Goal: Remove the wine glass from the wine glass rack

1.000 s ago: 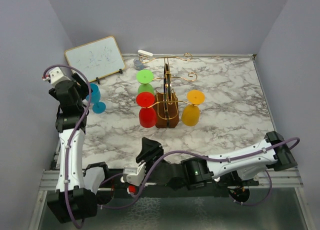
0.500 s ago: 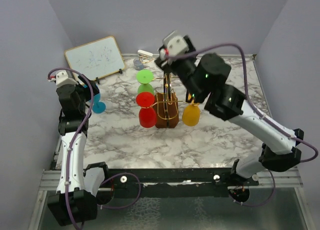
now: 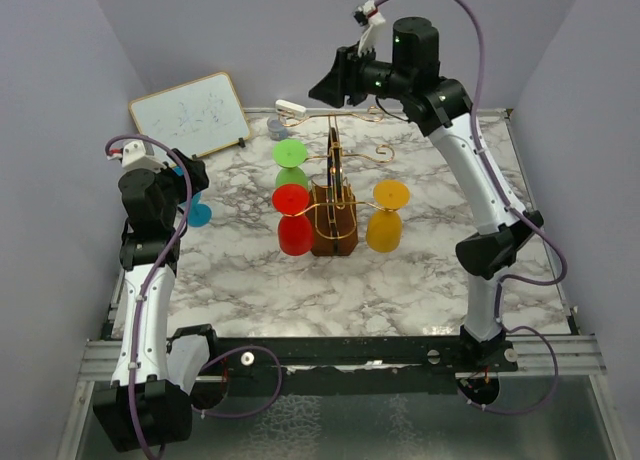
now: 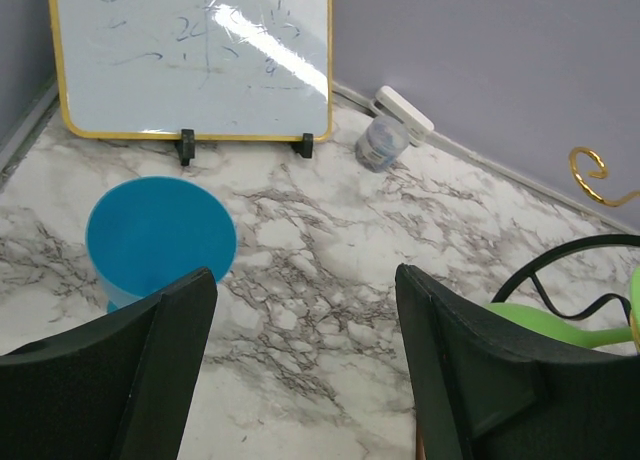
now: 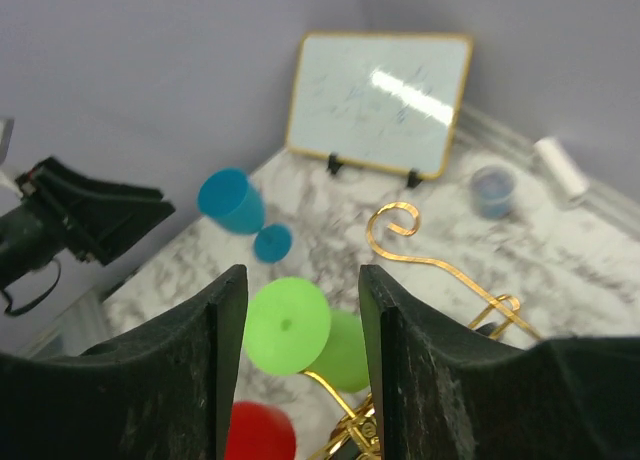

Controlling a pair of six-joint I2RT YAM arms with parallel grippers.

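Right gripper (image 5: 299, 280), spread, hovers above green wine glass (image 5: 288, 326) on wine glass rack (image 3: 334, 228).

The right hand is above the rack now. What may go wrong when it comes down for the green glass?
The open right hand might catch the thin gold wire arms and tip the wine glass rack. Pulling the green glass may knock the red glass hanging just beside it.

I see a marble-patterned table (image 3: 440, 250) carrying the wine glass rack (image 3: 334, 225) (mid-table) and a blue glass (image 3: 199, 214) at left — along the back, a whiteboard (image 3: 190, 115), grey jar (image 3: 276, 129) and white bar (image 3: 290, 108).
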